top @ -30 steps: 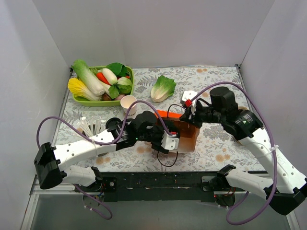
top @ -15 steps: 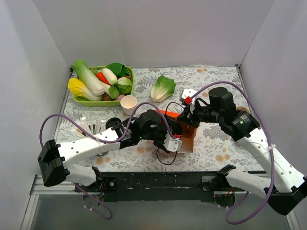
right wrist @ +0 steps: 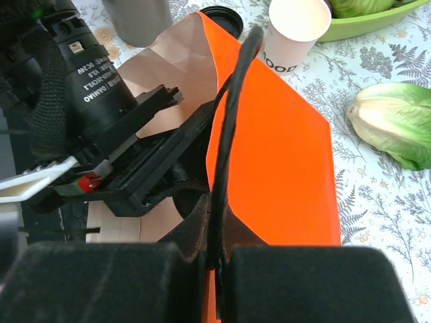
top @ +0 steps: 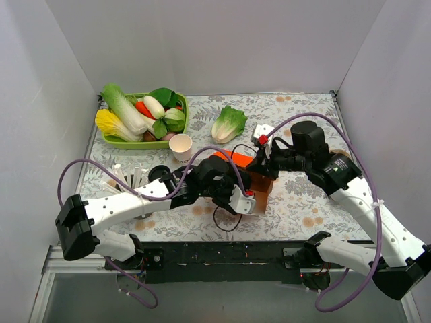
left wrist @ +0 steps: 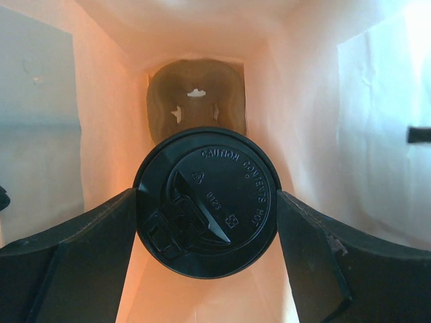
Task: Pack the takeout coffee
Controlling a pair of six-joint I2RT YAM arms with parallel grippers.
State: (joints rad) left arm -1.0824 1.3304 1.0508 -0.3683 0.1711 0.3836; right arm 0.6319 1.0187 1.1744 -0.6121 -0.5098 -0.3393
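The takeout coffee's black round lid (left wrist: 207, 202) fills the left wrist view, gripped on both sides by my left gripper (left wrist: 207, 225); its white cup body is hidden below. It hangs inside the orange paper bag (top: 259, 176), whose pale orange walls (left wrist: 108, 134) surround it. In the top view my left gripper (top: 244, 190) reaches into the bag's mouth. My right gripper (right wrist: 217, 259) is shut on the bag's black cord handle (right wrist: 232, 108) and rim, holding the orange bag (right wrist: 276, 161) open; it sits at the bag's far edge (top: 264, 153).
An open white paper cup (top: 180, 145) and a loose black lid (top: 159, 174) lie left of the bag. A green tray of vegetables (top: 114, 139) is at the back left, a lettuce (top: 229, 123) behind the bag. A grey can (right wrist: 140, 19) stands near the cup.
My left gripper has moved only slightly in the bag with the coffee. The bag has been drawn slightly left; my right gripper shifted slightly left.
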